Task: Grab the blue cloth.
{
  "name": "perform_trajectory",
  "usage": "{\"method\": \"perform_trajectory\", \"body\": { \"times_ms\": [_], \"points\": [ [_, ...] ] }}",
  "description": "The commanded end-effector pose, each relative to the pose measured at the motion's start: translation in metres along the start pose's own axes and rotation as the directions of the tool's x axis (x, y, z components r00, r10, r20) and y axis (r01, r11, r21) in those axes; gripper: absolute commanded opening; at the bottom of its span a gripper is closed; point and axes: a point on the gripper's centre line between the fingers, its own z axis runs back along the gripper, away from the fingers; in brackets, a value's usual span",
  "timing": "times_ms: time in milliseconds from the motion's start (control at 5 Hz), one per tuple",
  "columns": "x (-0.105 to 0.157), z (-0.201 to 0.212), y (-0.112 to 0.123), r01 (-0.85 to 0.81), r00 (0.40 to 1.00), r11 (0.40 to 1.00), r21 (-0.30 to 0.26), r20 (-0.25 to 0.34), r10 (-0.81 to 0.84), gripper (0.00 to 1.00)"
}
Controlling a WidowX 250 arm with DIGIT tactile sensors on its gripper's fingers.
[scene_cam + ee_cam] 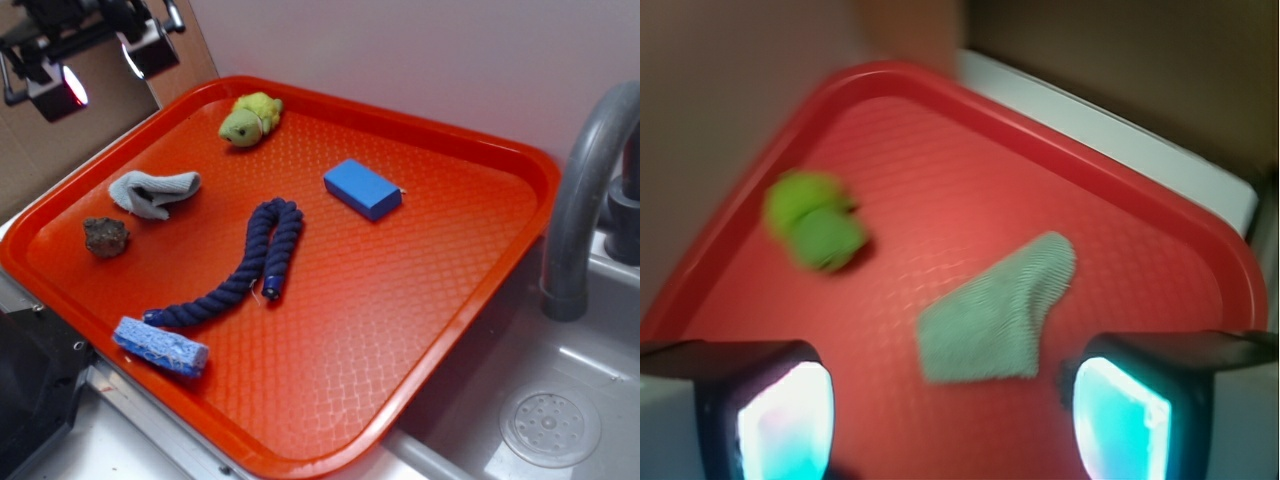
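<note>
The blue cloth (153, 191) is a small pale grey-blue rag lying rumpled on the left part of the red tray (420, 290). In the wrist view the blue cloth (1000, 315) lies flat on the tray (940, 170), just ahead of and between my two fingers. My gripper (105, 72) hangs high above the tray's far left corner, well above the cloth. It is open, its glowing pads (790, 420) wide apart with nothing between them; its midpoint (955, 420) is over bare tray.
On the tray also lie a green plush toy (250, 118), a bright blue block (362, 188), a dark navy braided rope (250, 265), a brown lump (105, 237) and a blue sponge (160, 346). A sink with a grey tap (585, 190) is at right.
</note>
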Motion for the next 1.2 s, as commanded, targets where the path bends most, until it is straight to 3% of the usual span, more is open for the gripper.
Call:
{"method": "perform_trajectory", "body": {
  "times_ms": [0,400,800,1000],
  "points": [
    [0.014,-0.031,0.021,-0.355,0.917,0.921,0.16,-0.132,0.376,1.0],
    [0.017,-0.073,0.039,-0.323,0.913,0.932,0.164,-0.206,0.352,1.0],
    [0.007,-0.12,0.031,-0.232,0.91,0.971,0.057,-0.339,0.238,1.0],
    [0.009,-0.127,0.024,-0.188,0.927,0.982,-0.032,-0.334,0.167,0.0]
  ]
}}
